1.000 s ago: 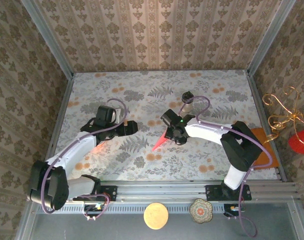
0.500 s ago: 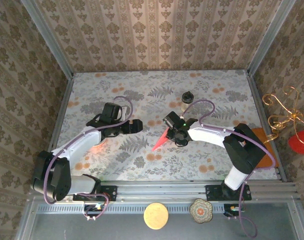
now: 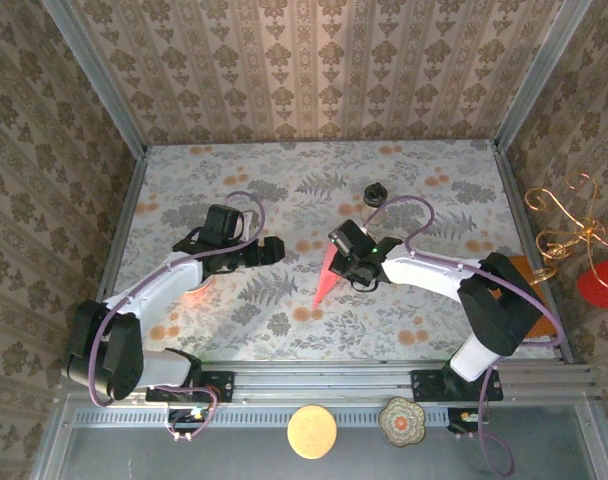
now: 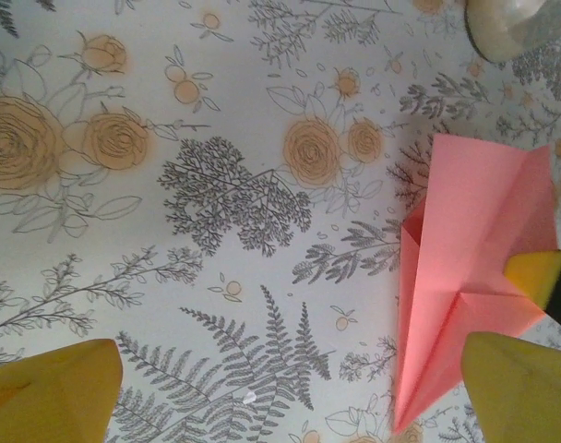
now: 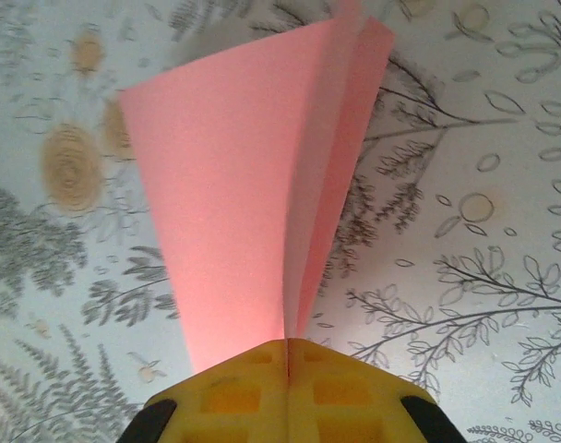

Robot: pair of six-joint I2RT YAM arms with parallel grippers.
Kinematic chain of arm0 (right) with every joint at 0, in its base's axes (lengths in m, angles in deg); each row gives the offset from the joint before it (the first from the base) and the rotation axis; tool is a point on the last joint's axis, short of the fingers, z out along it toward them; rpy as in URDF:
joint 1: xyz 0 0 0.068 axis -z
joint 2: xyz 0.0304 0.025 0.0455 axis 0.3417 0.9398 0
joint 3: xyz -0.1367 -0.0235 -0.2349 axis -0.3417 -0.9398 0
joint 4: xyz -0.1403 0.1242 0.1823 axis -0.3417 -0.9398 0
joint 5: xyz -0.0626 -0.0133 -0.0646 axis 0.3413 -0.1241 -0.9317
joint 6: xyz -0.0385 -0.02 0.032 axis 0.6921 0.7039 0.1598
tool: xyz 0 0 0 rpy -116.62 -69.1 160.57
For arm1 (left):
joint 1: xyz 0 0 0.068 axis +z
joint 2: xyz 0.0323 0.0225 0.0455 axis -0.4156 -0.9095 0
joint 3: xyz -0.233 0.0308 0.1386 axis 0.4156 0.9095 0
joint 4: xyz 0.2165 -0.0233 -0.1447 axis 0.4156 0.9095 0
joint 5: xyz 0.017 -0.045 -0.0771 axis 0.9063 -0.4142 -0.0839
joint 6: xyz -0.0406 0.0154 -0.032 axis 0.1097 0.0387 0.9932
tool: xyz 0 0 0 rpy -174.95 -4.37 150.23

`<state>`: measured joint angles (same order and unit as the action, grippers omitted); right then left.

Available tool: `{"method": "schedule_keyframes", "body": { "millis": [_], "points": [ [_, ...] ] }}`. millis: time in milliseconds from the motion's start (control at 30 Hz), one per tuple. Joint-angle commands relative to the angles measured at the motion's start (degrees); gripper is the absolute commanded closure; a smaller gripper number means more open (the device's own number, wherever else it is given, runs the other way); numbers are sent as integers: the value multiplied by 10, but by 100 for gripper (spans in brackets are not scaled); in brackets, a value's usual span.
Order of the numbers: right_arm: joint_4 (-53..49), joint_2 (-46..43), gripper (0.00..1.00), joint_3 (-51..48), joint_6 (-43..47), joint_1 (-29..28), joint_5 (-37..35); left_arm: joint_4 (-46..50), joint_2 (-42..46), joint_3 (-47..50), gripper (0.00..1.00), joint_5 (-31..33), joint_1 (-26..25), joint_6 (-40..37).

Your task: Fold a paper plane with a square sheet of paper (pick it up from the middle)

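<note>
**Mid-counter, the pink plane sits pinched in the right fingers**

Near the middle of the flowered counter [image 3: 434, 190], the paper plane [image 3: 325, 280] is a narrow salmon-pink dart with sharp creases. Its pointed nose aims toward the near edge and slightly left. The right fingers [image 5: 262, 388] are closed tight on its wider tail end. From the right wrist view, the folded wings fan up and away from the yellow pads, which meet with no gap. I can't tell whether the nose touches the counter or hangs just above it.

The left fingers [image 3: 268, 250] are spread wide and hold nothing. They sit just to the left of the plane, pointing toward it but not touching it. From the left wrist view the plane lies off to the right with its centre fold plain to see.

A small dark-lidded jar [image 3: 374, 193] stands farther back, close behind the right gripper.
</note>
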<state>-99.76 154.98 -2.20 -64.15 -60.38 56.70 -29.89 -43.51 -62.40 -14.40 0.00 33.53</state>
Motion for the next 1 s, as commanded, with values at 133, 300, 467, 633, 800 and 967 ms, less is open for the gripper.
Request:
{"method": "schedule_keyframes", "body": {
  "millis": [133,300,467,633,800,967],
  "points": [
    [116,-29,94,10,133,1,92,-32,24,29,5,1,40,49],
    [203,3,93,4,157,5,207,-52,34,40,5,-18,45,63],
    [290,51,93,-16,140,15,288,-65,28,49,7,-26,44,83],
    [360,97,92,-48,116,36,333,-67,17,55,10,-24,31,96],
    [369,111,92,-73,122,56,339,-65,-7,61,20,-14,5,110],
    [365,113,92,-93,130,75,337,-79,-44,62,32,-23,-12,128]
  ]
}}
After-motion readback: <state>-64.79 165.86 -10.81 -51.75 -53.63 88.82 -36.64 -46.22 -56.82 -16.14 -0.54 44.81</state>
